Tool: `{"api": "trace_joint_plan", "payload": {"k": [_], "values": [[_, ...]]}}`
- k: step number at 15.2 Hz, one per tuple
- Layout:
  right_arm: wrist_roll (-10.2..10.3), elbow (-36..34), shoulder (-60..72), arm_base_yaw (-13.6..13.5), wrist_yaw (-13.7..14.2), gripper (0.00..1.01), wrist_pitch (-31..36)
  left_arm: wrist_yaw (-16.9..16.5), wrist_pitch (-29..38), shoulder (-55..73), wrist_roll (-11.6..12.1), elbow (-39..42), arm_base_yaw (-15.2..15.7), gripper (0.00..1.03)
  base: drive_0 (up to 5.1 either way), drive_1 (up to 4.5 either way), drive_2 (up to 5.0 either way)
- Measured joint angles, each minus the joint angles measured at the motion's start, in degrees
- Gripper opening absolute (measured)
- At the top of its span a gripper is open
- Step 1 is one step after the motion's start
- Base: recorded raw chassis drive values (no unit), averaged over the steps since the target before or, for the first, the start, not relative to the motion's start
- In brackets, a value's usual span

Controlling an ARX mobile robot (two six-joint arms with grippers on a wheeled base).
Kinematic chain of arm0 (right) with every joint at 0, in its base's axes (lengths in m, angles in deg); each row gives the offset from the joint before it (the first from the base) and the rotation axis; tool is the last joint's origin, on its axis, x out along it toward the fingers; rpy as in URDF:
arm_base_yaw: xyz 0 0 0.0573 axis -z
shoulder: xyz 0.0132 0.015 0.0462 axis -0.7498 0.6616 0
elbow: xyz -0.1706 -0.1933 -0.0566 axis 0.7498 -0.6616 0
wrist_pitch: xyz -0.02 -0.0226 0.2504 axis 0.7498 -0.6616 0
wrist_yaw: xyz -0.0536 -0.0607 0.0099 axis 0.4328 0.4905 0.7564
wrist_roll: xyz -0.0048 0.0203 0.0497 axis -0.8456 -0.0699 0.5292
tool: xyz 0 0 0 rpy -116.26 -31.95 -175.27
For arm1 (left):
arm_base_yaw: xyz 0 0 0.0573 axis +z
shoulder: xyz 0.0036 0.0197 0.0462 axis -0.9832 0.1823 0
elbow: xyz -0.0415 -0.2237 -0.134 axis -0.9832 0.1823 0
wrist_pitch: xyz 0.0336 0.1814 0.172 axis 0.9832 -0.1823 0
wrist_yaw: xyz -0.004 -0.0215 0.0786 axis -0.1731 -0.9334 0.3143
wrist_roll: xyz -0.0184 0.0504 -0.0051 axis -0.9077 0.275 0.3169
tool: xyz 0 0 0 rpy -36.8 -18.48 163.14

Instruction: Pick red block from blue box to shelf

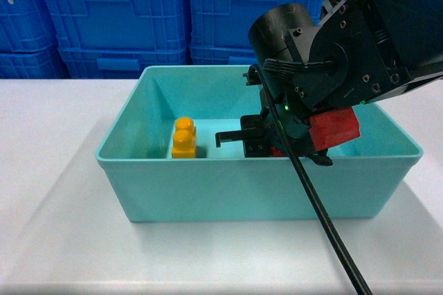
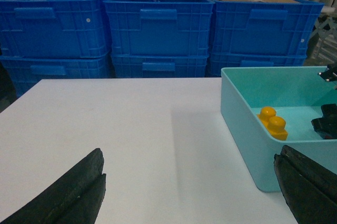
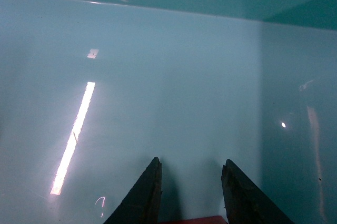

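The blue box (image 1: 208, 191) stands on the white table in front of me. My right gripper (image 1: 252, 141) reaches down inside it, fingertips close to the floor. In the right wrist view a sliver of the red block (image 3: 192, 220) shows at the bottom edge, wedged between the two dark fingers (image 3: 150, 192) of the right gripper (image 3: 190, 162), which are narrowed onto it. In the head view the block shows beside the right gripper. My left gripper (image 2: 189, 182) hangs wide open over the bare table, left of the box (image 2: 242, 129). The shelf is out of view.
A yellow-orange two-stud brick (image 1: 184, 138) stands in the left half of the box. Dark blue ribbed crates (image 1: 118, 11) are stacked behind the table. A black cable (image 1: 325, 226) runs down from the right arm across the box's front wall.
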Motion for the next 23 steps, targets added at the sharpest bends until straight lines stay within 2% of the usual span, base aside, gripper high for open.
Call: {"api": "trace_joint_plan", "payload": {"k": [1,5,9,12,14,15,16,17,20,21,22,23], "values": [[-0.1,-0.1,0.0,0.0,0.1,0.29,0.1,0.0,0.0,0.0,0.0,0.0,0.0,0.98,0.0,0.0,0.0],[-0.3,-1.1,-0.3,0.1,1.3,0.28,1.7,0.0,0.0,0.0,0.0,0.0,0.0,0.98,0.0,0.0,0.0],[-3.3,-3.9,-4.6,0.9,1.0,0.28,3.7,0.0,0.0,0.0,0.0,0.0,0.0,0.98,0.0,0.0,0.0],[-7.4,-4.2,-17.3,3.0,-2.5,0.28,5.1,0.0,0.0,0.0,0.0,0.0,0.0,0.98,0.0,0.0,0.0],[-9.7,-7.1,-28.3,6.8,-6.9,0.28,8.5,0.0,0.0,0.0,0.0,0.0,0.0,0.98,0.0,0.0,0.0],[-10.3,-12.7,-35.4,10.1,-9.4,0.28,11.6,0.0,0.0,0.0,0.0,0.0,0.0,0.98,0.0,0.0,0.0],[-11.1,-19.5,-41.7,13.0,-10.3,0.28,16.9,0.0,0.0,0.0,0.0,0.0,0.0,0.98,0.0,0.0,0.0],[-12.0,-27.0,-48.5,16.0,-10.7,0.28,22.8,0.0,0.0,0.0,0.0,0.0,0.0,0.98,0.0,0.0,0.0],[-13.1,-47.8,-67.6,24.0,-9.4,0.28,39.3,0.0,0.0,0.0,0.0,0.0,0.0,0.98,0.0,0.0,0.0],[-13.3,-55.7,-71.9,24.9,-10.6,0.28,42.0,0.0,0.0,0.0,0.0,0.0,0.0,0.98,0.0,0.0,0.0],[-13.1,-58.8,-73.9,25.0,-11.7,0.28,43.0,0.0,0.0,0.0,0.0,0.0,0.0,0.98,0.0,0.0,0.0],[-11.9,-61.9,-76.0,25.3,-12.7,0.28,45.2,0.0,0.0,0.0,0.0,0.0,0.0,0.98,0.0,0.0,0.0]]}}
